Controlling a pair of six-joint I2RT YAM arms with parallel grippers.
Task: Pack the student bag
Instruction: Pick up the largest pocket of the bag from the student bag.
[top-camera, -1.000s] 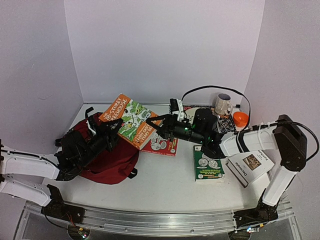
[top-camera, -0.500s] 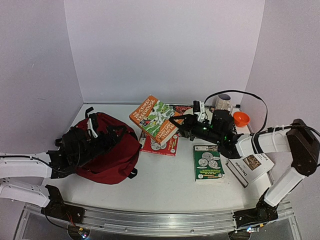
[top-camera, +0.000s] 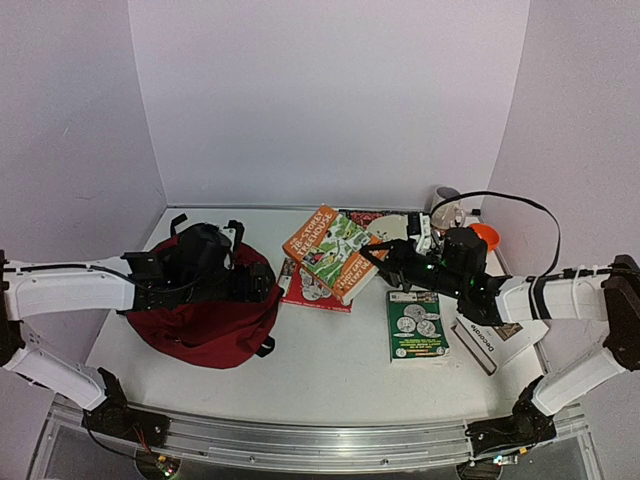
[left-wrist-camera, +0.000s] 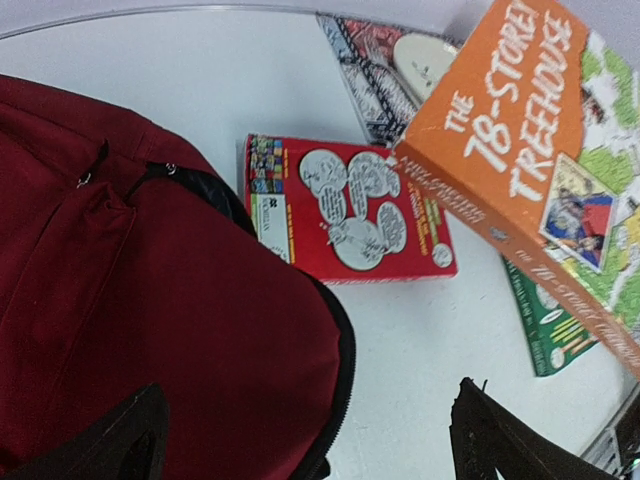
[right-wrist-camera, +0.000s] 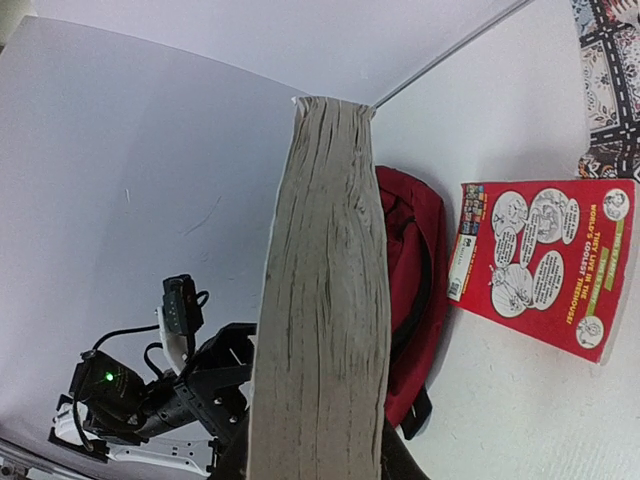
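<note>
The student bag (top-camera: 205, 320) is a dark red backpack lying slumped at the left of the table, its black zipper edge (left-wrist-camera: 345, 350) facing the books. My left gripper (top-camera: 255, 285) hovers over the bag's right side, open, with nothing between its fingers (left-wrist-camera: 500, 430). My right gripper (top-camera: 385, 262) is shut on an orange book, "The 78-Storey Treehouse" (top-camera: 335, 250), held tilted above the table between the bag and the mug. In the right wrist view its page edge (right-wrist-camera: 325, 300) fills the middle and hides the fingers; the bag (right-wrist-camera: 410, 290) shows behind it.
A red book (top-camera: 320, 288) lies flat just right of the bag, under the held book. A green book (top-camera: 415, 325) and a white book (top-camera: 500, 335) lie at the right. A mug (top-camera: 447, 208), an orange bowl (top-camera: 483, 236) and a patterned placemat with a plate are at the back.
My left gripper let go of the orange book, opened wide and swung right over the bag, which stayed as it was. My right arm drew back to the right with the orange book.
</note>
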